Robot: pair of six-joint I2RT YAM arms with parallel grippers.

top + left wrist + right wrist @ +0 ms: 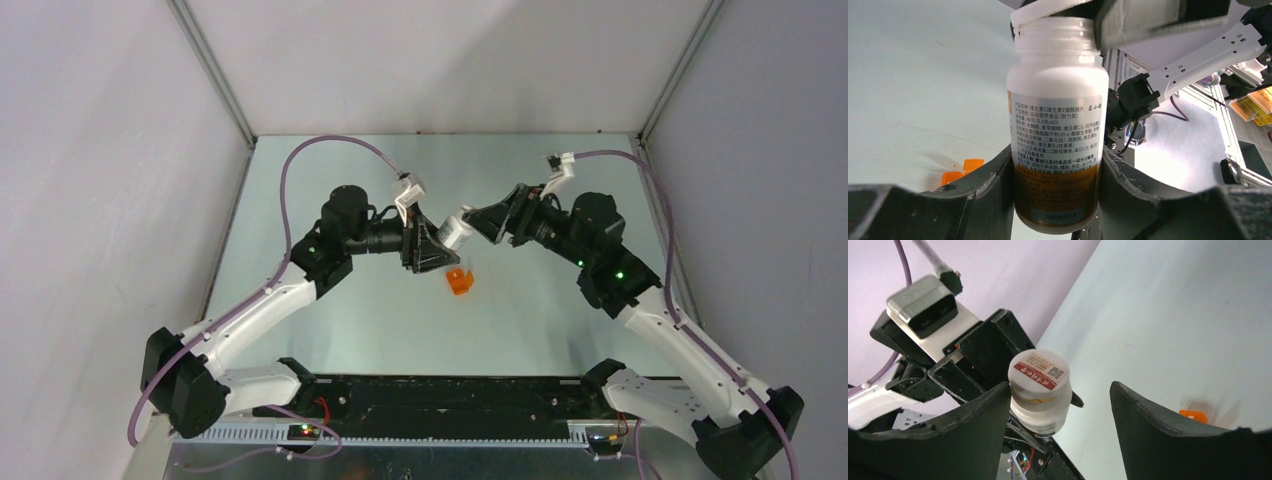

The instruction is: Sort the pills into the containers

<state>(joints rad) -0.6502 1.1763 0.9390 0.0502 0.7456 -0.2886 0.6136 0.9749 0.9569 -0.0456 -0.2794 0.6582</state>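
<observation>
The white pill bottle [456, 232] is held up above the middle of the table, lying almost sideways; its white cap [1039, 371] carries a red label and sits a little loose on the neck. The orange cup [459, 281] stands on the table just below the bottle.

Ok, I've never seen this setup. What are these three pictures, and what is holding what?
Two robot arms are bolted at the near edge of a table. The top view looks down from above and behind them. The other two views come from a camera on each wrist, so the dark shapes at the bottom are that arm's own fingers.

The left gripper is shut on a white pill bottle, holding it in the air above the table. The right gripper faces the bottle's cap with its jaws apart; one finger is right beside the cap, the other stands clear.

An orange cup sits on the table below them. I can't see any pills.
</observation>
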